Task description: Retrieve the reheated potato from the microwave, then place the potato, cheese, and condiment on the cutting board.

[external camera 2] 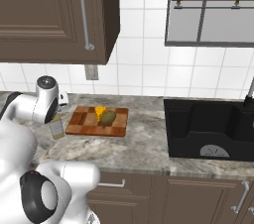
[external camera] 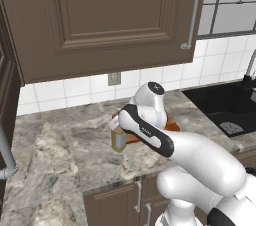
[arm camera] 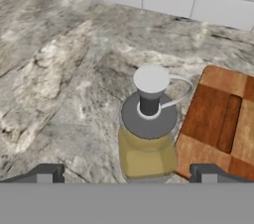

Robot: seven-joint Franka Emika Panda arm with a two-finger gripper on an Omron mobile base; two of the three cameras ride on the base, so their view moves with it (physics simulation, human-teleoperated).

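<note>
Pincer wide open, holding nothing; both fingertips visible at the bottom of the hand view, one each side of the condiment. Bottle sits centred between them, not touching either tip as far as I can tell. It stands upright on the marble countertop, grey dispenser top pointing at the camera, tan-yellow contents below.

Cutting board is just right of the bottle in the hand view; whether the edges touch, can't tell. Right base view: condiment sits off the left edge of the cutting board, and the potato and cheese lie on the board's right half, touching each other, cheese on the far side. Left base view: the arm covers most of the board; bottle shows at its left. Black sink is well to the right of the board.
</note>
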